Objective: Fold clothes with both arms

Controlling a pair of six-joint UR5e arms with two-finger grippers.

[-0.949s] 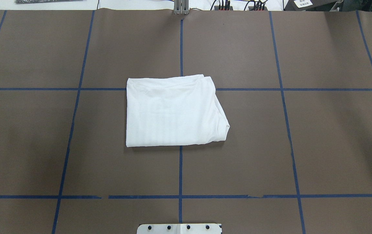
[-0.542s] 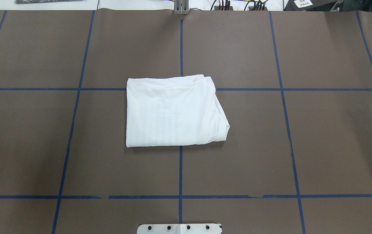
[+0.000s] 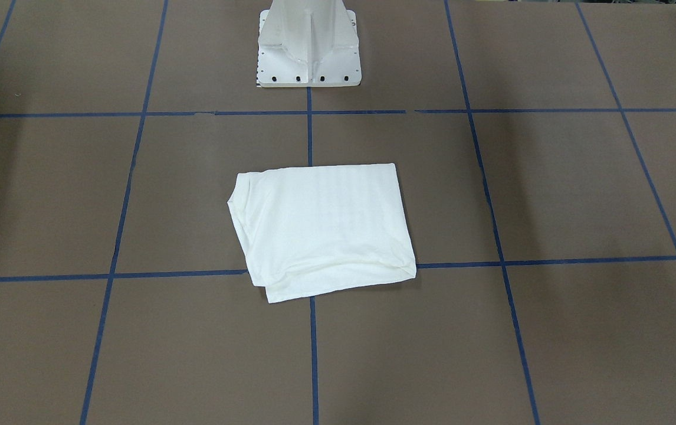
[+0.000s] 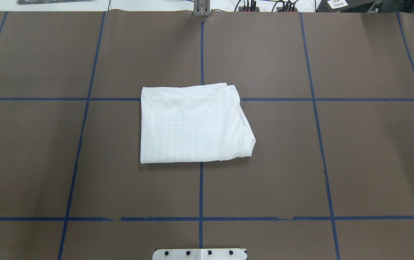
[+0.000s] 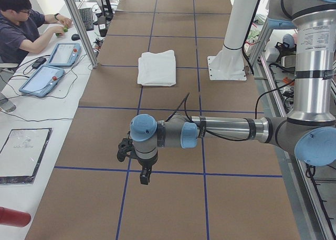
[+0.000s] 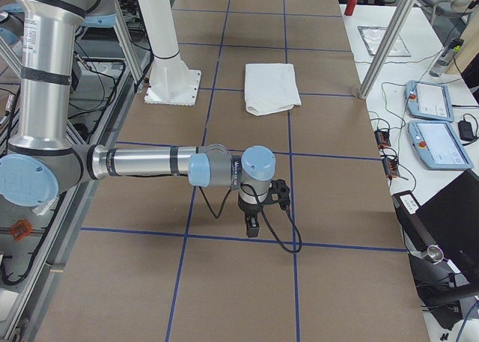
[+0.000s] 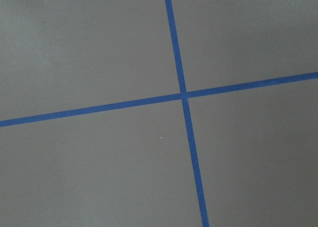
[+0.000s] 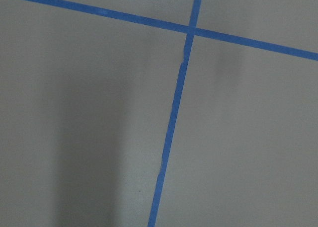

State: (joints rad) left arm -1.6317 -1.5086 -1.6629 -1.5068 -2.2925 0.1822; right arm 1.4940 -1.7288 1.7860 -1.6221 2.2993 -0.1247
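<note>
The clothes are one white shirt (image 4: 192, 122), folded into a compact rectangle at the middle of the brown table, also seen in the front-facing view (image 3: 323, 227) and small in both side views (image 5: 156, 68) (image 6: 272, 86). No print shows on its upper face. My left gripper (image 5: 144, 177) hangs over a blue tape line far from the shirt, toward the table's left end. My right gripper (image 6: 251, 226) hangs the same way toward the right end. Both show only in the side views, so I cannot tell whether they are open or shut. Each wrist view shows only brown table and tape.
The white pedestal base (image 3: 308, 41) stands at the robot's edge of the table. Blue tape lines (image 4: 201, 54) divide the brown surface into squares. A person (image 5: 21, 24) sits at the side bench with teach pendants (image 5: 63, 53). The two pendants (image 6: 430, 99) lie on the same bench.
</note>
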